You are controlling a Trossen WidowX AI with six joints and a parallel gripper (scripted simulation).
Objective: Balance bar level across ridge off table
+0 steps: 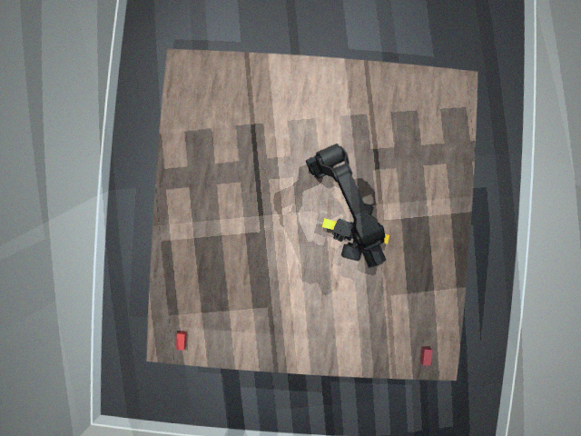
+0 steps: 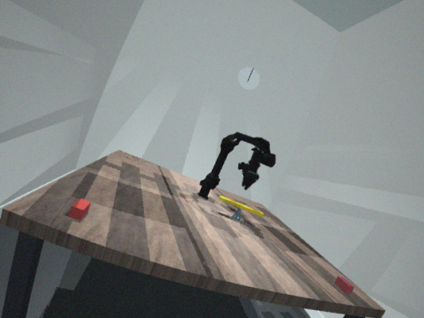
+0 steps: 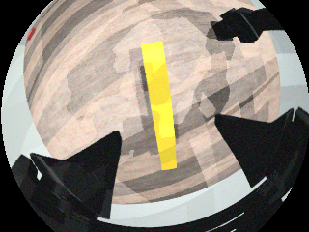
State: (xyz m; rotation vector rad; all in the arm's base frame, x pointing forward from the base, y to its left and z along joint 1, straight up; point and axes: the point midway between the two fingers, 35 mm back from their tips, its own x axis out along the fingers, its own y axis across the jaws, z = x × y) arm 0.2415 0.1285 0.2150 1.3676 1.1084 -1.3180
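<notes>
The yellow bar (image 1: 329, 223) (image 2: 232, 203) (image 3: 161, 99) lies across the top of the small blue-grey ridge (image 2: 237, 215). Both ends of the bar stand clear of the table in the exterior view, and it looks about level with the table top. The arm hides the bar's middle in the top view. The ridge is hidden in the top view and cannot be made out in the wrist view. My gripper (image 2: 246, 188) (image 3: 170, 128) is open and empty, above the bar with a visible gap. In the wrist view its fingers stand wide apart, one on each side of the bar.
The wooden table (image 1: 211, 291) (image 2: 156, 244) carries two red blocks near its front corners, a left one (image 1: 182, 341) (image 2: 79, 209) and a right one (image 1: 426, 356) (image 2: 345, 284). The arm's base (image 2: 203, 192) stands behind the bar, to its left in the exterior view.
</notes>
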